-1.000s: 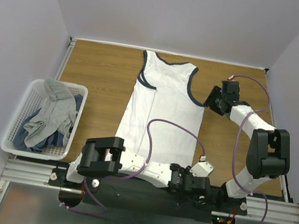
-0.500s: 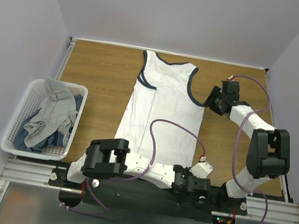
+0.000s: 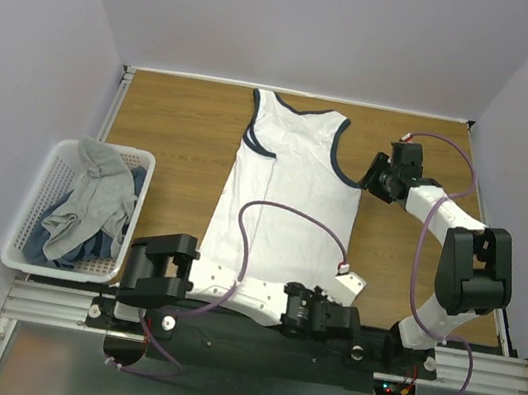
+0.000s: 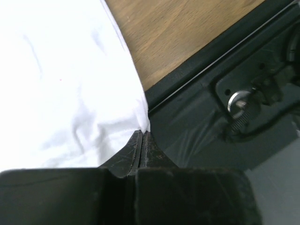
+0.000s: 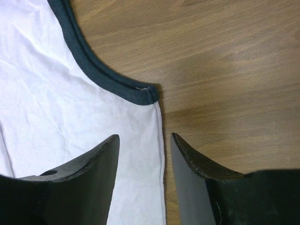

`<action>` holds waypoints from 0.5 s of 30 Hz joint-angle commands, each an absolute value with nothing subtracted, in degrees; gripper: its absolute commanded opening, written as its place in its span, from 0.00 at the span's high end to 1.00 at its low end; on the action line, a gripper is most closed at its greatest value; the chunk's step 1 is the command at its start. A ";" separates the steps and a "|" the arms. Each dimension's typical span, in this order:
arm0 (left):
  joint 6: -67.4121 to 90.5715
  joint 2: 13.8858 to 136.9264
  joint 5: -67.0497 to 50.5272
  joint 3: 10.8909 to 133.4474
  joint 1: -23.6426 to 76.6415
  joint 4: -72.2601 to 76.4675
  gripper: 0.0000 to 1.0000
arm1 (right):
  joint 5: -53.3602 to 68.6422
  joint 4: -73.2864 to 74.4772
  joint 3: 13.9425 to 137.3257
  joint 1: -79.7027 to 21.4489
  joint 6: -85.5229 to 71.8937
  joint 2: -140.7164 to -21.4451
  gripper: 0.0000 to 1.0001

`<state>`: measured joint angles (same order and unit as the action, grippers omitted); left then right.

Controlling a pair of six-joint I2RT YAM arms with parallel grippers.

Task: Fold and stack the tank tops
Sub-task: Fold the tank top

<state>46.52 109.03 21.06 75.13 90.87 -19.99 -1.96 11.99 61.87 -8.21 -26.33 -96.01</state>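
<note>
As walls [image 3: 303, 22] enclose it, tabletop [image 3: 175, 122] bears tank top [image 3: 290, 192].

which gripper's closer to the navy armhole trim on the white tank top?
Right. The right gripper straddles the side seam just below the navy armhole trim; the left gripper is shut at the bottom hem corner.
</note>
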 commanded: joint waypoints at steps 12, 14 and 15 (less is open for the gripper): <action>48.96 98.26 19.42 67.94 88.33 -12.39 1.00 | -2.29 10.37 61.08 -7.82 -25.49 -98.25 0.59; 48.96 98.26 19.34 67.85 88.24 -12.31 1.00 | -2.29 10.02 61.61 -7.82 -25.49 -99.22 0.59; 48.87 98.17 19.25 67.76 88.16 -12.30 1.00 | -2.29 9.67 61.87 -7.82 -25.49 -100.45 0.60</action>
<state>48.69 99.79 18.96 68.58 88.29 -13.80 -1.45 11.75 61.87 -8.21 -26.11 -98.19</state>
